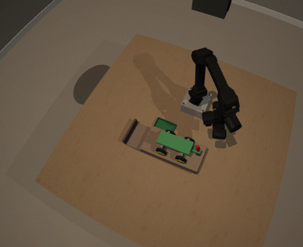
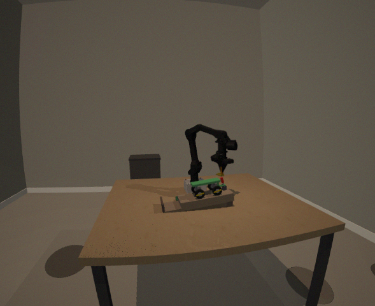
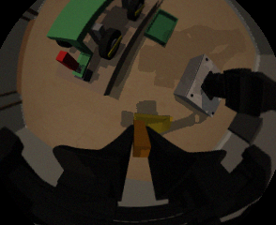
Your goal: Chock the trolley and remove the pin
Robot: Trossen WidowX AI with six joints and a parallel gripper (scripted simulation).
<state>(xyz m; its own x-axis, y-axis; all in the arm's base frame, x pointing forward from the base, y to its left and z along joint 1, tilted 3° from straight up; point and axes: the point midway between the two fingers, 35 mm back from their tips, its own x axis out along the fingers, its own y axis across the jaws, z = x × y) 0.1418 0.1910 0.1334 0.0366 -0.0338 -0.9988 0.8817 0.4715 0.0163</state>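
My gripper (image 3: 139,128) (image 2: 221,171) is shut on the orange handle of the yellow chock (image 3: 159,123) (image 2: 219,174) and holds it in the air, beyond the ramp's uphill end on the arm-base side. In the top view the arm hides nearly all of the chock. The green-topped trolley (image 1: 175,142) (image 2: 205,182) (image 3: 77,19) stands on the ramp (image 1: 170,160) (image 2: 207,202). The red-headed stop pin (image 1: 197,147) (image 2: 221,180) (image 3: 67,60) stands upright at the trolley's uphill end. The green tray (image 1: 165,124) (image 3: 161,27) lies beside the ramp, on the arm-base side.
The white arm base (image 1: 192,107) (image 3: 191,86) stands beyond the tray. A dark end board (image 1: 130,131) (image 2: 162,204) rises at the ramp's low end. The wheels (image 1: 161,151) on the near side stick out beside the trolley's green top.
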